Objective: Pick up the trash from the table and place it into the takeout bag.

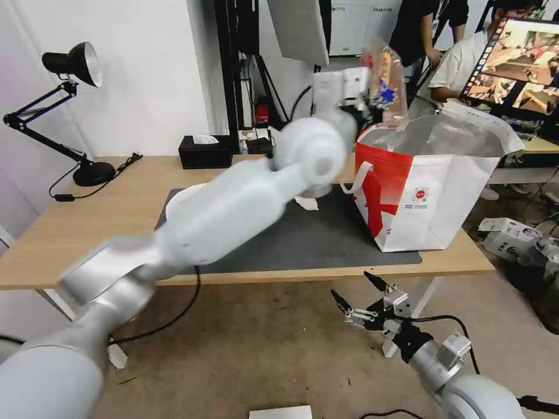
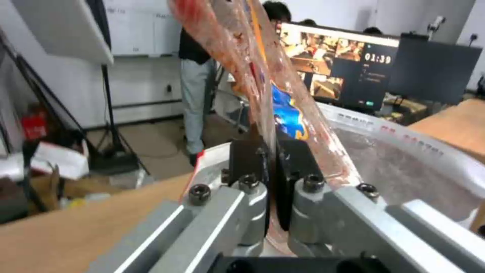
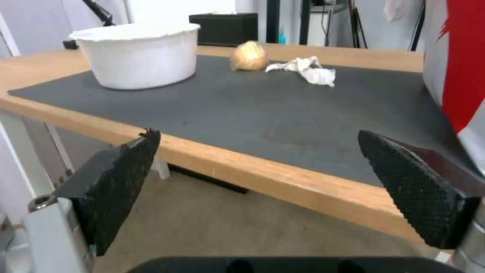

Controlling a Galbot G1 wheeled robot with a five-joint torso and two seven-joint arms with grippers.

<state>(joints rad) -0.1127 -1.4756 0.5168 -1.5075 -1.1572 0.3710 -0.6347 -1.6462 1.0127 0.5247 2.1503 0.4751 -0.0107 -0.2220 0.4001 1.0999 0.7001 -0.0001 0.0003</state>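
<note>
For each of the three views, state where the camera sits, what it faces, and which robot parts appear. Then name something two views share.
Head: high, looking down at the table; left arm, low right end effector.
Left wrist: behind the left end effector, shut on a clear wrapper, facing the takeout bag.
Right wrist: in front of table edge, facing the bowl; open fingers.
Shared: the bag.

On your desk [image 1: 87,233] the mat [image 3: 263,113] carries the bowl [image 3: 139,53] at left, the lump [image 3: 249,56] and tissue [image 3: 305,70] just beside each other mid-mat, and the takeout bag [image 1: 437,192] at right; the tissue box [image 1: 205,152] sits behind.
</note>
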